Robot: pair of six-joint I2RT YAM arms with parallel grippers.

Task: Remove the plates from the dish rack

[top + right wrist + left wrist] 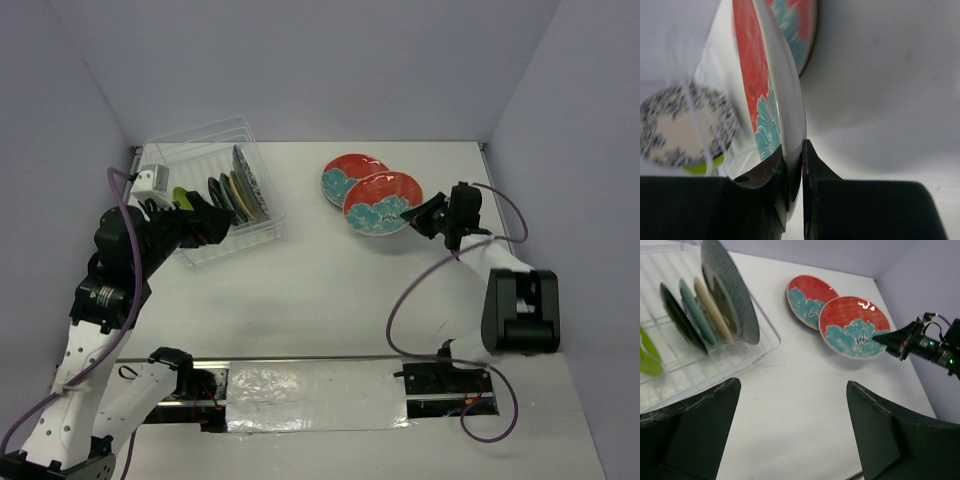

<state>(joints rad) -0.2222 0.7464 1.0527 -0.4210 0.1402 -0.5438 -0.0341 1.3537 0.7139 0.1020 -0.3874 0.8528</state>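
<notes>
The clear dish rack (196,141) stands at the far left and holds several upright plates (243,190). In the left wrist view the rack (766,347) carries a dark patterned plate (732,295), a tan one (712,310), a teal one (692,312), a dark one (679,317) and a lime green one (647,356). One red and teal floral plate (350,176) lies flat on the table. A second red plate (383,202) overlaps its edge. My right gripper (418,215) is shut on this second plate's rim (762,85). My left gripper (215,224) is open and empty beside the rack's near wall.
The white table is enclosed by pale walls on three sides. In the right wrist view a white plate with a dark blue rim (677,125) shows blurred in the distance. A white block (150,179) sits on my left arm's wrist. Foil tape (300,395) lies between the arm bases.
</notes>
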